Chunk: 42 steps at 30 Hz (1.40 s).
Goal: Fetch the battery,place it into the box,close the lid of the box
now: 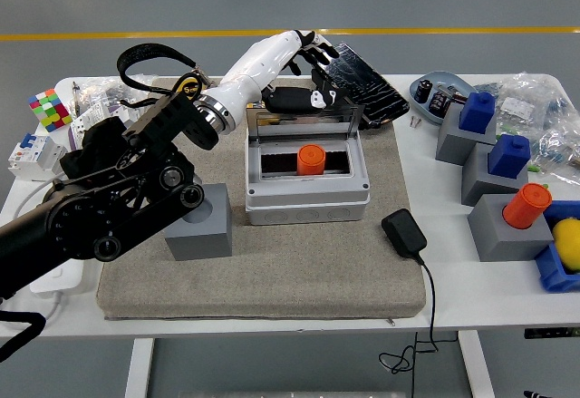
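Note:
An orange cylindrical battery [311, 160] stands inside the open grey box [306, 200] on the mat. The box's clear lid [299, 123] stands upright along its far edge. My left hand [305, 70] hovers above and behind the lid, white forearm raised, with fingers spread and thumb hanging down, holding nothing. The hand does not visibly touch the lid. A second orange battery [526, 205] sits on a grey block at the right. My right arm is out of view.
A grey block [198, 235] stands left of the box. A black adapter [404, 233] with cable lies to the right. A black device [361, 82] sits behind the box. Grey blocks carrying blue pieces [478, 112], a yellow tape measure [192, 94] and a colour cube [50, 108] line the edges.

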### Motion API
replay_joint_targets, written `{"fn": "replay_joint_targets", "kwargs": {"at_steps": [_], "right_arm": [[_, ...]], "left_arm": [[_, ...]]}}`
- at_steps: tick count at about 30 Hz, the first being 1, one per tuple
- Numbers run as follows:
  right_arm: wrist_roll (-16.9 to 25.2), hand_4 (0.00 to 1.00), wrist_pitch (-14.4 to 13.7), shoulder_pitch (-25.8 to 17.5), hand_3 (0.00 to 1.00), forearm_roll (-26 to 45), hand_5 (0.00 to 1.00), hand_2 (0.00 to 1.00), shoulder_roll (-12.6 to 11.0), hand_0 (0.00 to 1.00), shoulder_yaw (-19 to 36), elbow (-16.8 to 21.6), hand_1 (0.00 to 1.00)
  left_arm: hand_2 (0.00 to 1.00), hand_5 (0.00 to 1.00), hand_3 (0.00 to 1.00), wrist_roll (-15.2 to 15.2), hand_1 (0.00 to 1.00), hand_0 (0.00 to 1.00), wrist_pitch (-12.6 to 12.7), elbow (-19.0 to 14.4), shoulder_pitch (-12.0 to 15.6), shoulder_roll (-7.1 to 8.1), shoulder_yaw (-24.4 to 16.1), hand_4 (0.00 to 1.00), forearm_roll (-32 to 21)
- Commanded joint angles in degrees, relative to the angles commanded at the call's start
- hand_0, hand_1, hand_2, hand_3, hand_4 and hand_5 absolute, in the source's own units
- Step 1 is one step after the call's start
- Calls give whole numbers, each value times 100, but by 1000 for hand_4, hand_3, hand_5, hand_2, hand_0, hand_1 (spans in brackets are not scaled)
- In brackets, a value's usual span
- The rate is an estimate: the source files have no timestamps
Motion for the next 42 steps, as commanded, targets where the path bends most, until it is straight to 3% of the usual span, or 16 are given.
{"fn": "replay_joint_targets", "kwargs": {"at_steps": [6,9,16,21,30,33,38,42], "right_arm": [[1,906,0,-20,530,-13,488,622,4,668,16,13,659],[1,906,0,-34,530,-24,488,622,4,667,25,16,659],[3,906,-1,-44,530,-37,489,622,7,667,44,15,658],[1,906,4,-56,530,-36,489,622,18,666,31,7,658],[2,907,0,-56,530,-48,489,622,35,668,1,11,658],[4,907,-2,-60,530,-53,490,623,34,667,7,15,658],[4,907,-3,-58,530,-56,490,623,36,667,20,8,658],[4,907,-1,-54,530,-55,490,623,44,667,28,2,658]], "left_arm": [[769,488,781,288,810,679,-351,101,25,34,287,875,-173],[753,500,773,407,789,663,-495,-126,84,95,412,878,-271],[752,504,776,497,787,656,-571,-615,238,193,494,878,-289],[757,531,783,503,786,654,-575,-718,389,137,547,891,-248],[760,549,788,476,790,655,-583,-534,477,-22,710,898,-371],[761,553,790,477,790,658,-582,-597,485,-15,673,906,-360],[761,553,790,441,790,658,-537,-1015,576,51,244,906,-278],[756,541,782,101,782,641,-226,-1314,798,152,-264,907,-338]]}}
